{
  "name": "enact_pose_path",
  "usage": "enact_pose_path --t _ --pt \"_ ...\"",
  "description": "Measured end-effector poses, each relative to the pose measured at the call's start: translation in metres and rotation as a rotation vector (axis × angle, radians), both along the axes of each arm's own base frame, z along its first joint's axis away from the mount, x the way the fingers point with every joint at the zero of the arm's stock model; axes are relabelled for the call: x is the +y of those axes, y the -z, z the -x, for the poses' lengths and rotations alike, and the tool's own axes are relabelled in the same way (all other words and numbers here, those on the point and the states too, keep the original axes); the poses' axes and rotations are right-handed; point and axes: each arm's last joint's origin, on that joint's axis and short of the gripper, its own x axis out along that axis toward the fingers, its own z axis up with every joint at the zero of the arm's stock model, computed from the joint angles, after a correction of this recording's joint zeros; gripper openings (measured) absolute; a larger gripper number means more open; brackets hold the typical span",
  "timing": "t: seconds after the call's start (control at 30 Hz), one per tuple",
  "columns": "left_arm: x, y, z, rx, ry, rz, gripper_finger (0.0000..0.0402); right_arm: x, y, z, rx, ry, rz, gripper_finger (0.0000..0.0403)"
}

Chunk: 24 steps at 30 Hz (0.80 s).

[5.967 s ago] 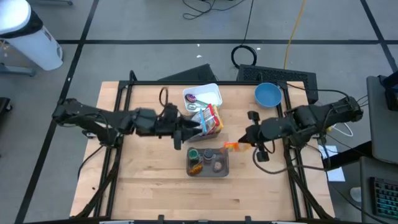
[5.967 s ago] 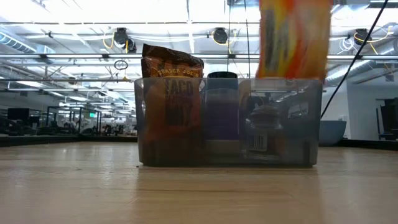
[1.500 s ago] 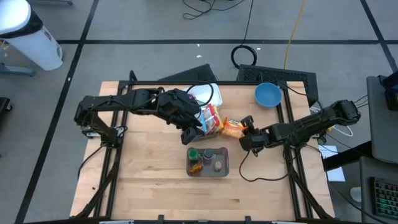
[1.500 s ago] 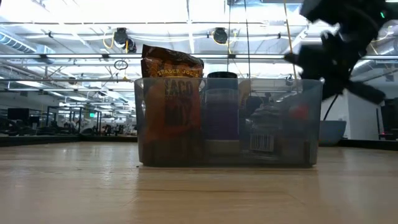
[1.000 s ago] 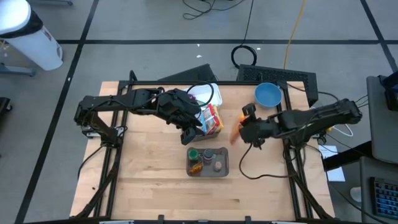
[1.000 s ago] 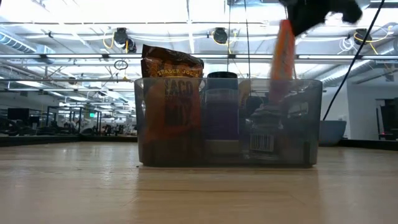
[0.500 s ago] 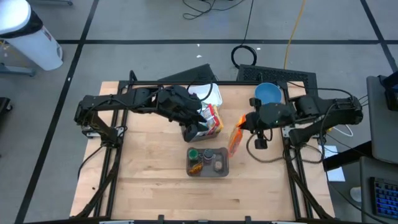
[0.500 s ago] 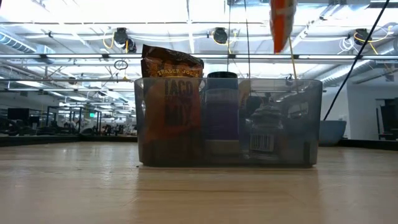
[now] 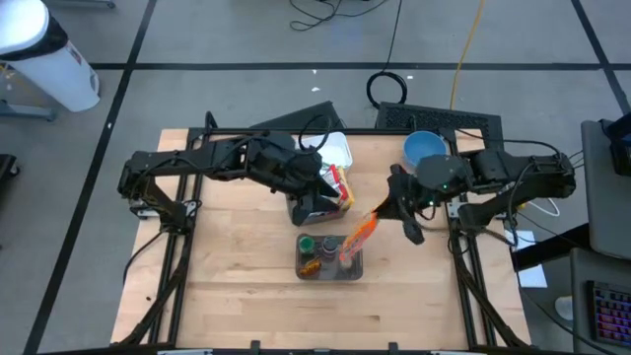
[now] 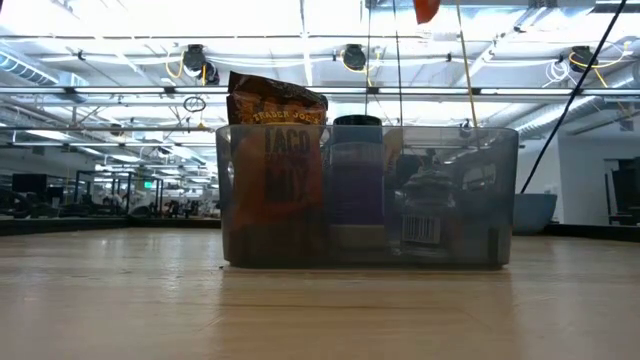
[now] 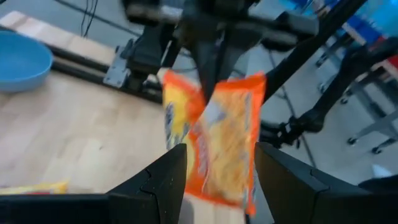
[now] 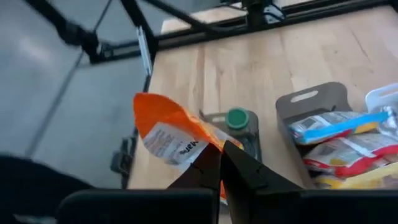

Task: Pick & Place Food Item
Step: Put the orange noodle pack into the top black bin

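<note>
- Hanging from the right gripper [image 9: 383, 211], a crinkly orange and yellow snack bag [image 9: 359, 235] slants down over the right end of the clear bin [image 9: 330, 272]; the jaws are pinched shut on the bag's upper edge.
- Seen from above, the snack bag is in the air over the bin, not resting in it.
- One pale wooden desk [image 9: 246, 286] carries several containers, among them the clear rectangular plastic bin near the middle, and just behind it a grey caddy [image 9: 308, 210] stuffed with glossy food packets [image 9: 338, 186].
- The left gripper [image 9: 306, 204] sits at the grey caddy's left side, its jaws partly open and, as far as can be seen, empty.
- One round blue bowl [image 9: 422, 149] and one white tub [image 9: 329, 150] stand near the desk's back edge.
- The low view alone shows through the bin's translucent wall: a brown taco-mix pouch [image 10: 275, 135] standing upright at the left, a dark-capped bottle [image 10: 357, 170] in the middle, and a jar with a barcode label [image 10: 424, 215] at the right. Only the bag's orange tip [image 10: 426, 9] shows at the top edge.
- The right wrist view shows a green-capped bottle [image 12: 237, 118] lying in the bin.
- The left wrist view shows the bag's printed face, blurred, between that arm's own dark fingers [image 11: 155, 184].
</note>
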Motion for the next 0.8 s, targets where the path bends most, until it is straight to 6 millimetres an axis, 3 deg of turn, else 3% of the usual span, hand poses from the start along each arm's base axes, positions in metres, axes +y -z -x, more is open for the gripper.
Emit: enact_pose_path --t 0.27,0.6,0.8 --pt "-0.006 -0.005 -0.007 -0.087 0.01 0.003 0.0198 -0.013 0.007 -0.014 0.081 0.095 -0.234 0.0" --pt "-0.004 0.022 -0.019 0.061 -0.068 -0.085 0.0198 -0.031 0.025 -0.04 0.182 0.149 -0.33 0.0" --pt "-0.007 0.024 -0.02 0.072 -0.064 -0.097 0.0198 -0.034 0.03 -0.049 0.181 0.139 -0.323 0.0"
